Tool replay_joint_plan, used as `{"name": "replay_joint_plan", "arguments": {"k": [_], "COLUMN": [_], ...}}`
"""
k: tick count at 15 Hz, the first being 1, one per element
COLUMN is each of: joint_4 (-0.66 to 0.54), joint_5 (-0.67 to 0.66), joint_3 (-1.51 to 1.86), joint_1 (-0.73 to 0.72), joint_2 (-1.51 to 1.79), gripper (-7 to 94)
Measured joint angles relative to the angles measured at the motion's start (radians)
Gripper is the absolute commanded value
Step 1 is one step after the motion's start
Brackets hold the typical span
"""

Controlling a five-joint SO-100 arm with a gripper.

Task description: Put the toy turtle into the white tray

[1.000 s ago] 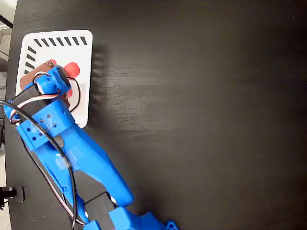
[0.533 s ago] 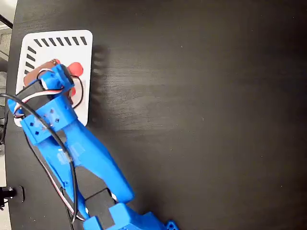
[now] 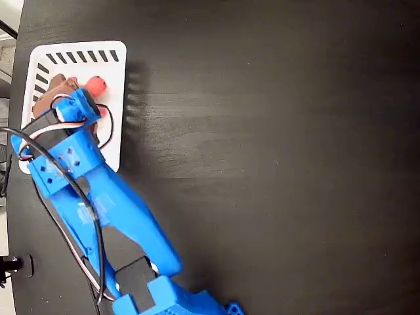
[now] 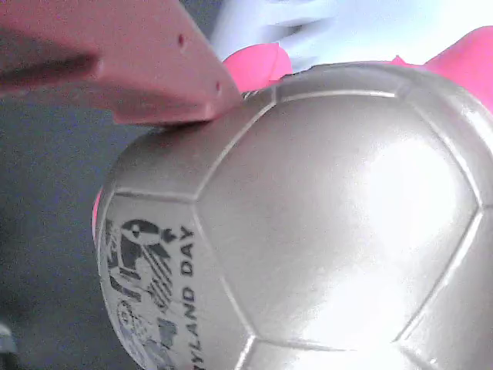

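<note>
Covering nearly whole fixed view: black woodgrain table (image 3: 275, 144); fingers (image 3: 73, 88) grip toy turtle (image 4: 308, 223).

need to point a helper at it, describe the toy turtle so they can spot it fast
Look at the white tray in the fixed view's upper-left corner. Over it, at the blue arm's hand, is the toy turtle: shiny grey-gold panelled shell, red-pink limbs.

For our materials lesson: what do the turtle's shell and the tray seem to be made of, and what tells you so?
Turtle shell: probably hard glossy plastic, grey-gold, with bright highlights, moulded panel seams and printed dark lettering. Tray: likely matte white moulded plastic, with rounded corners and clean slanted slots along the rims. Neither material is certain.
</note>
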Motion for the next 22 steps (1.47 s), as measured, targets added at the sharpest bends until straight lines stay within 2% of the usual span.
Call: {"name": "replay_joint_plan", "arguments": {"k": [1, 2, 4, 5, 8, 11, 14, 17, 19, 22], "joint_4": [0.006, 0.014, 0.014, 0.014, -0.052, -0.249, -0.36, -0.549, -0.63, -0.647], "joint_5": [0.0, 0.0, 0.006, 0.025, 0.146, 0.192, 0.192, 0.129, 0.114, 0.081], "joint_3": [0.0, 0.0, 0.0, 0.0, 0.04, 0.339, 0.716, 1.206, 1.532, 1.87], "joint_1": [0.0, 0.0, 0.0, 0.0, 0.04, 0.141, 0.236, 0.318, 0.379, 0.416], "joint_2": [0.0, 0.0, 0.003, 0.029, 0.229, 0.557, 0.891, 1.256, 1.471, 1.736], "gripper": [52, 43, 5, 0, 0, 0, 0, 0, 0, 0]}}
